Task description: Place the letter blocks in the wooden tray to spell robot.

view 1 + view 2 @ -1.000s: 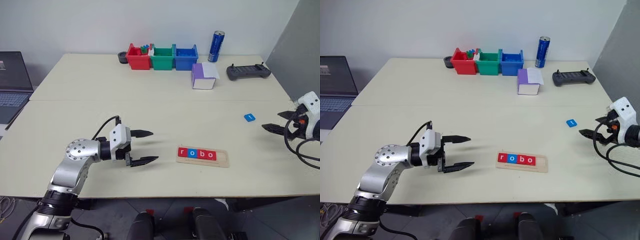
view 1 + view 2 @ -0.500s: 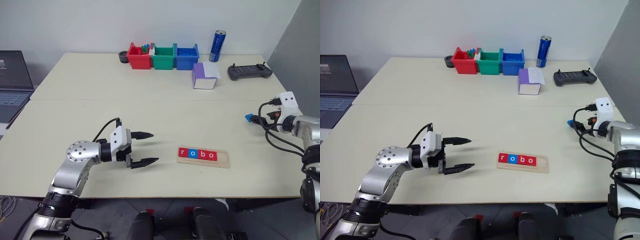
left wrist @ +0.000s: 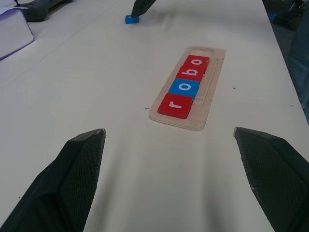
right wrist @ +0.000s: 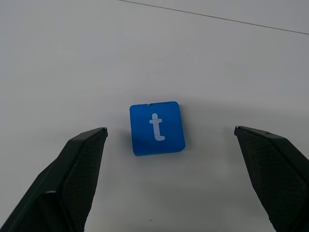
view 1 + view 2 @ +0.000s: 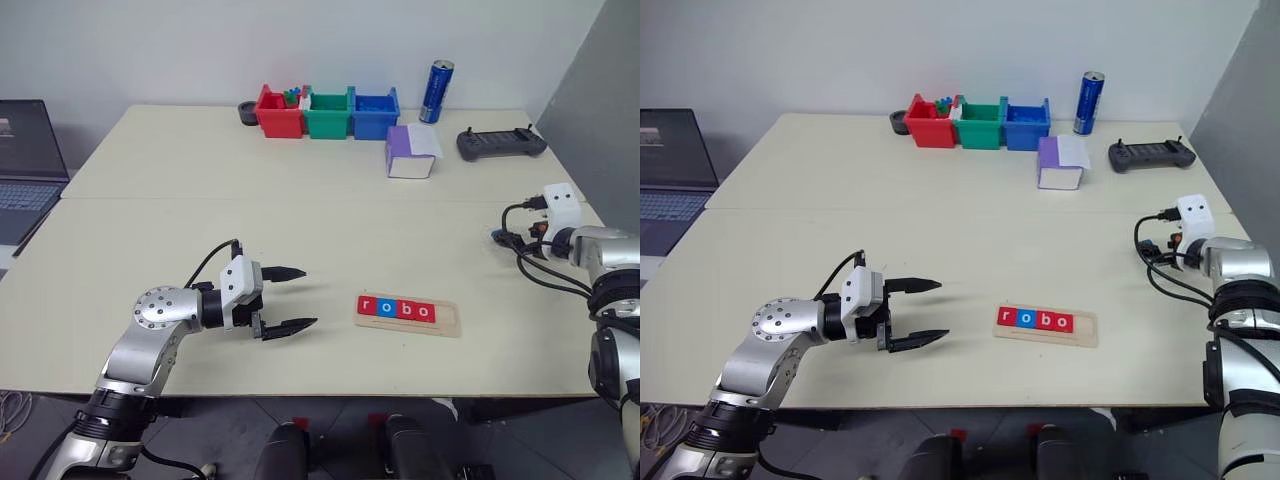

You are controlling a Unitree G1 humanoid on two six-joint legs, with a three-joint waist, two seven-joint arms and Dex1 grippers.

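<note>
The right gripper (image 4: 169,140), fingers spread wide around the flat blue t block (image 4: 157,127), could probably skid it sideways if one finger lands first.

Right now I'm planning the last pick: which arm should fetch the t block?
Right. The right gripper hangs open just over the blue t block; the left gripper is open near the wooden tray, far from it.

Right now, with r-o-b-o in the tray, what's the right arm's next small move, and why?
Probably lower the right gripper and close on the blue t tile. Its fingers are open on either side of the tile, which lies flat on the table, and the wooden tray has its last slot free after "robo".
</note>
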